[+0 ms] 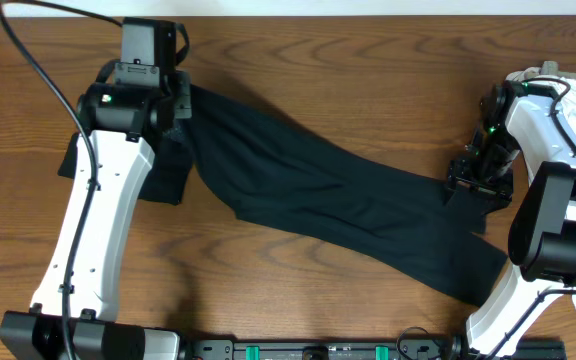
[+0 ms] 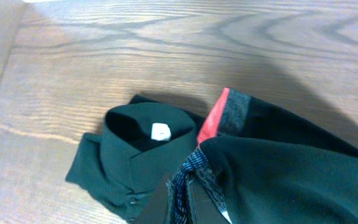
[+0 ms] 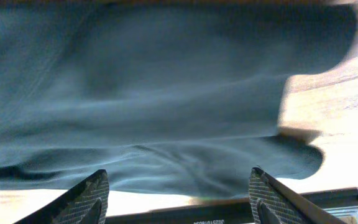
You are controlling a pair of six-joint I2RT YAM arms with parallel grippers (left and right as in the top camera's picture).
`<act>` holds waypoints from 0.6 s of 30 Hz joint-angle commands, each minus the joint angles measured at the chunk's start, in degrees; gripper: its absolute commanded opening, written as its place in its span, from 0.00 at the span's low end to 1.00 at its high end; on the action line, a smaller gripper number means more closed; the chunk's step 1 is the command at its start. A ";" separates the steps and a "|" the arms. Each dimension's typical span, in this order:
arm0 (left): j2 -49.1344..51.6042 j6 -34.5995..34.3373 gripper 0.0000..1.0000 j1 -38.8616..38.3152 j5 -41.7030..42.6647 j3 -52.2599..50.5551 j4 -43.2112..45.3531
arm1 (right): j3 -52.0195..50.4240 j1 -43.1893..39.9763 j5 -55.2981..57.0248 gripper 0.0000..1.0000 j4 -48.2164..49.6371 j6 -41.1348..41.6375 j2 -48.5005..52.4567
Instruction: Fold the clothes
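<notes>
Across the table [image 1: 368, 60], trousers [image 1: 338, 205] are lying stretched out, unfolded; left gripper [image 2: 180, 202] is pinching their waistband [image 2: 229, 112], right gripper [image 3: 179, 196] is hovering spread wide.

- No word, number or brand can be read in any view.
- Left wrist view, centre: a small white tag [image 2: 160, 131] sits inside a fold of the dark cloth [image 2: 114, 168]. Its face looks blank, and any print is too small to tell.
- Left wrist view, bottom edge: a white speck [image 2: 226, 216] shows by the grey waistband of the trousers [image 2: 291, 180]. It is too small and too clipped to read as a logo.
- Right wrist view, bottom centre: a row of pale capital letters stands on a dark bar [image 3: 229, 219], blurred and cut by the frame edge, so it is not legible.
</notes>
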 commanded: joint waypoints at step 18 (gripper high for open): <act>-0.83 -2.99 0.06 0.90 -2.80 0.68 0.55 | -10.88 -0.96 1.07 0.20 12.63 6.01 -0.66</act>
